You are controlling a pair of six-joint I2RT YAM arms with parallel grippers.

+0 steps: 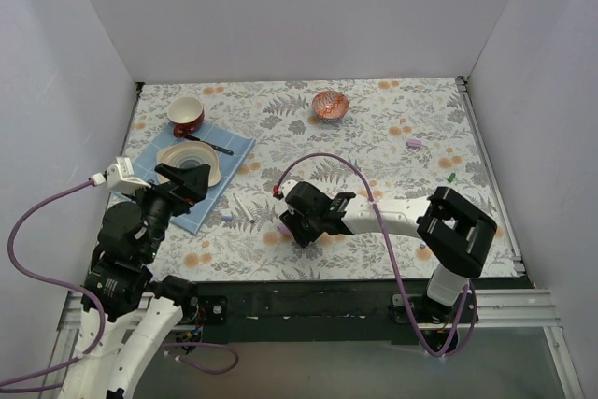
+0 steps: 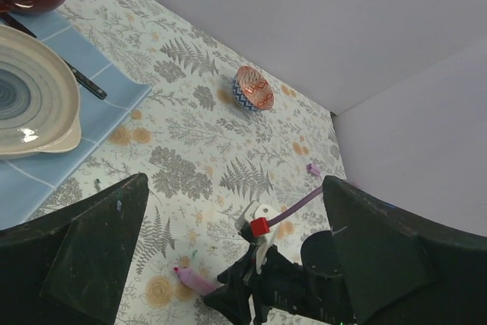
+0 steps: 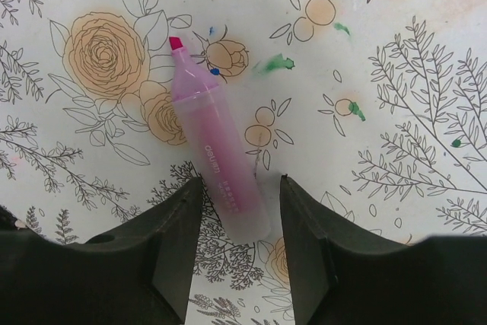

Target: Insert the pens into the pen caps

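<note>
The pale-pink marker (image 3: 217,142) lies uncapped on the flowered cloth, its red tip pointing away. My right gripper (image 3: 241,188) is open and low over it, one finger on each side of its rear end, not clamped. It shows in the top view (image 1: 291,228) with the marker (image 1: 281,228) poking out to the left. A slim white pen (image 1: 243,209) and a purple-blue cap (image 1: 227,218) lie left of it. The pink cap (image 1: 414,143) and green cap (image 1: 450,177) lie far right. My left gripper (image 1: 183,180) is open and empty above the blue mat.
A blue mat (image 1: 234,149) at the left holds a cream plate (image 1: 170,156), a red mug (image 1: 186,115) and dark-handled cutlery (image 1: 213,145). A small red patterned bowl (image 1: 330,104) stands at the back. White walls close in three sides.
</note>
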